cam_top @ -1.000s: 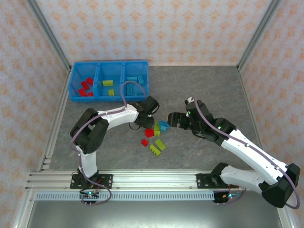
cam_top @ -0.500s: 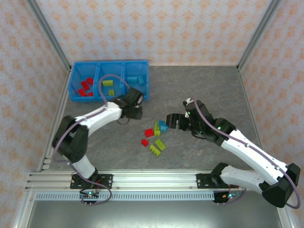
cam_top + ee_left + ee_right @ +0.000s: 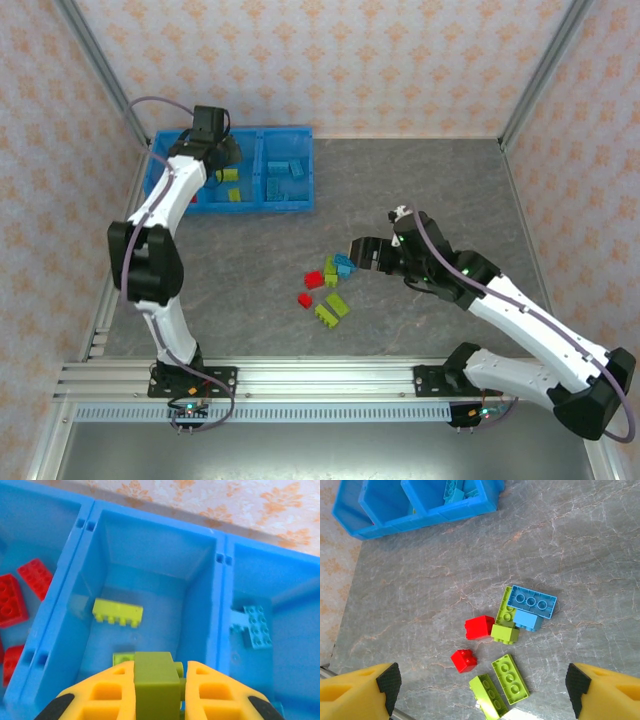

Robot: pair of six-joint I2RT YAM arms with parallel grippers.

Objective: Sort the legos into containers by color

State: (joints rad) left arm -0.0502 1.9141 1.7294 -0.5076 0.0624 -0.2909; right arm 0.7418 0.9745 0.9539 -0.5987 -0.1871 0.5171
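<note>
My left gripper (image 3: 159, 672) is shut on a lime green lego (image 3: 156, 677) and hangs over the middle compartment of the blue bin (image 3: 216, 605). In the top view the left gripper (image 3: 222, 150) is at the bin's (image 3: 290, 205) back edge. The compartments hold red legos (image 3: 12, 600) on the left, green ones (image 3: 117, 612) in the middle and light blue ones (image 3: 255, 625) on the right. My right gripper (image 3: 482, 680) stands open above the loose pile: two red bricks (image 3: 479, 627), several lime bricks (image 3: 510, 677) and light blue bricks (image 3: 534, 600). The right gripper (image 3: 362, 250) sits just right of the pile (image 3: 325, 285).
Patterned walls with slanted metal posts (image 3: 100, 90) close in the grey table on three sides. An aluminium rail (image 3: 300, 375) runs along the near edge by both arm bases.
My left arm has swung from beside the pile up to the bin, carrying the green lego in shut jaws. The right arm has hardly moved.
</note>
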